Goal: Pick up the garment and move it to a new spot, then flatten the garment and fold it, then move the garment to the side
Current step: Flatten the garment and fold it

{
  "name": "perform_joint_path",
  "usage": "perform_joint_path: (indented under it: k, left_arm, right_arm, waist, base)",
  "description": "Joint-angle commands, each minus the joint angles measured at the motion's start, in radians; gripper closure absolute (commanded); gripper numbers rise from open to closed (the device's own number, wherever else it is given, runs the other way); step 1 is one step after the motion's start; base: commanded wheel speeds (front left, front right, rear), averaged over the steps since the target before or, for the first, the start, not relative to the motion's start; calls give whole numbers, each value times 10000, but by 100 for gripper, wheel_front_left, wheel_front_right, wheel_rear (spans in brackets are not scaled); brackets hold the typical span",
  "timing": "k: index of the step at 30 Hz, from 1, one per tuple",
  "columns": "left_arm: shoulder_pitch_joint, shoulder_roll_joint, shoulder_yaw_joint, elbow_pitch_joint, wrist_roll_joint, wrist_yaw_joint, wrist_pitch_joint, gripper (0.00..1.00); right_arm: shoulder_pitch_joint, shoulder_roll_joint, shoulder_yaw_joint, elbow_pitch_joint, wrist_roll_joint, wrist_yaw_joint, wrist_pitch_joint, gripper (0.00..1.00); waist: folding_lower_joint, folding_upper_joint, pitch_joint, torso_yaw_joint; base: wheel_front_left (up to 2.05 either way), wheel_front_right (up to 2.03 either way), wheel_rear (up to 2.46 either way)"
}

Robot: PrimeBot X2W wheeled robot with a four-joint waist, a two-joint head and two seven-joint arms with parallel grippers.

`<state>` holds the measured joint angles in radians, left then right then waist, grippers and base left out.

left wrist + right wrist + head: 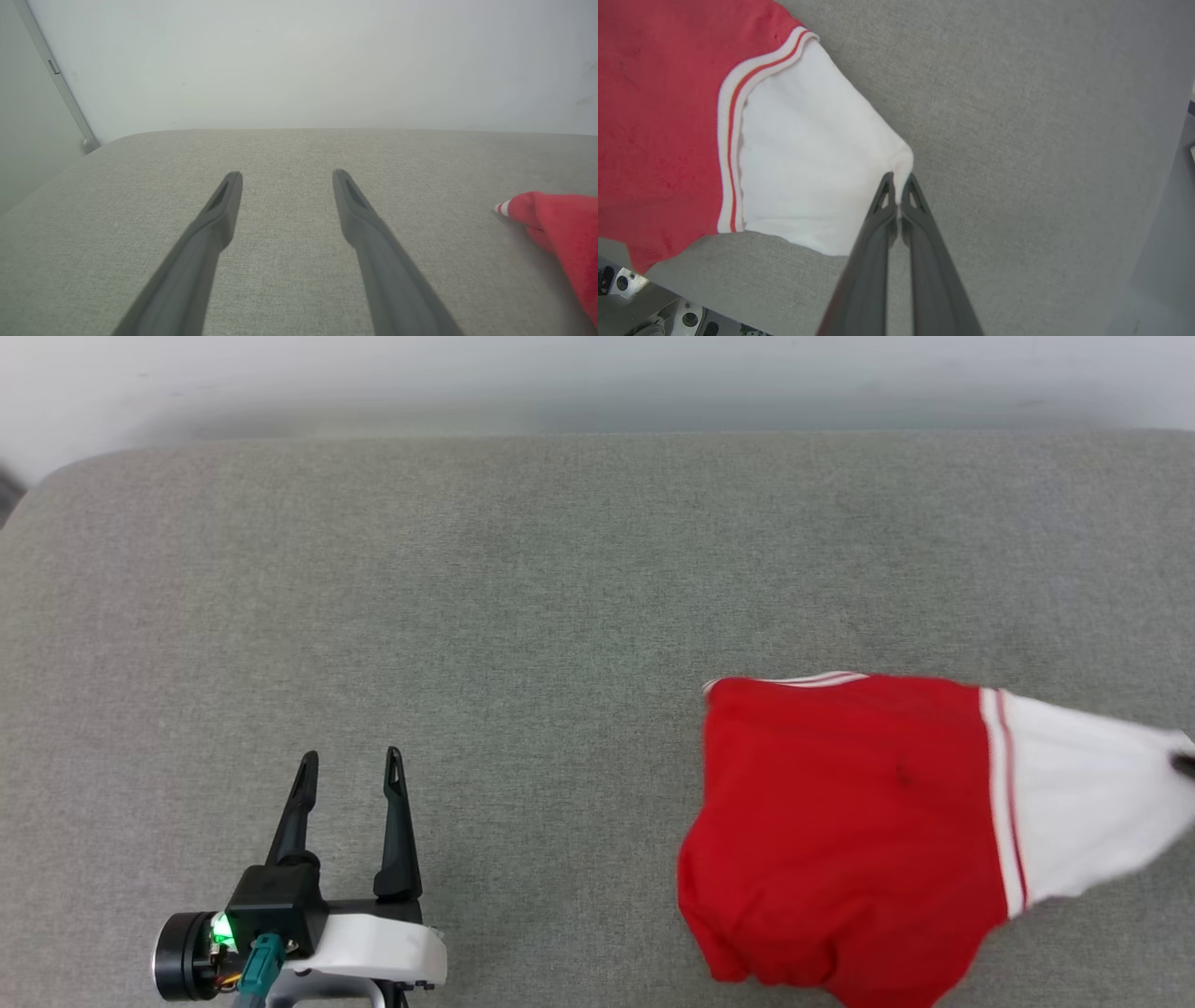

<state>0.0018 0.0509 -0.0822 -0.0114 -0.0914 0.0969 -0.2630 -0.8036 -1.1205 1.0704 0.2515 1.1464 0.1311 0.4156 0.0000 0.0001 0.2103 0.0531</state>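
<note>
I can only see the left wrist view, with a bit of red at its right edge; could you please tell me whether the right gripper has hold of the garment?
Observer: Yes, the right gripper has its jaws shut on the tip of the white sleeve of the garment.
Operator: Thank you; is the garment lying flat?
Observer: No, its red body lies bunched on the grey cushion, with that sleeve drawn out to the robot's right.
</note>
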Motion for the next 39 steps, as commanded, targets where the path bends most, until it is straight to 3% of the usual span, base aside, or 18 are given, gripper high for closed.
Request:
perform_joint_path:
  k: [1, 4, 11, 12, 13, 14, 21, 26, 29, 33, 39]
  left_arm:
    - [126, -10, 66, -38, 40, -33, -26, 0]
    - [83, -10, 80, -40, 59, -69, -26, 0]
    - [48, -10, 31, 43, 66, -64, -26, 0]
    - [95, -12, 49, 54, 68, -48, -26, 0]
    - [137, -12, 59, 66, 73, -38, -26, 0]
    - [167, -12, 79, 88, 78, -30, -26, 0]
    - [327, -12, 193, 70, 113, -63, -26, 0]
    - [338, -12, 238, 66, 195, -156, -26, 0]
    - [337, -10, 279, 90, 243, -249, -26, 0]
    - [342, -12, 342, 124, 311, -338, -26, 0]
    - [313, -12, 313, 197, 414, -517, -26, 0]
  right_arm:
    - [533, -126, -96, 383, 193, -7, -26, 100]
    - [1452, -73, -92, 1213, 490, -7, -38, 100]
    - [2857, 845, -153, 2798, 935, -5, -273, 100]
    - [2916, 1000, -212, 2881, 897, -5, -421, 90]
    - [2886, 1092, -304, 2908, 797, -5, -635, 49]
    - [2754, 1142, -443, 2926, 668, -5, -949, 0]
    - [1974, 1269, -1375, 2624, -791, -7, -3103, 0]
    - [1654, 1928, -2761, 2658, -2207, -7, -5414, 0]
    - [1782, 2705, -3809, 2799, -3299, -7, -6431, 0]
    - [2383, 3976, -5568, 2496, -4910, -7, -6785, 0]
    - [4307, 6152, -8570, 424, -7370, -7, -6801, 0]
  waist:
    - [0, -1, 9, -60]
    - [0, -1, 28, -92]
    - [0, -1, -27, -72]
    - [0, -1, -67, -91]
    - [0, -1, -104, -104]
    - [0, -1, -150, -119]
    - [0, -1, -508, -219]
    - [0, -1, -736, -228]
    - [0, -1, -835, -219]
    - [0, -1, -949, -222]
    - [0, -1, -1040, -180]
  base:
    - [0, 0, 0]
    - [0, 0, 0]
    - [0, 0, 0]
    - [0, 0, 0]
    - [0, 0, 0]
    - [0, 0, 0]
    - [0, 0, 0]
    - [0, 0, 0]
    - [0, 0, 0]
    - [0, 0, 0]
    - [0, 0, 0]
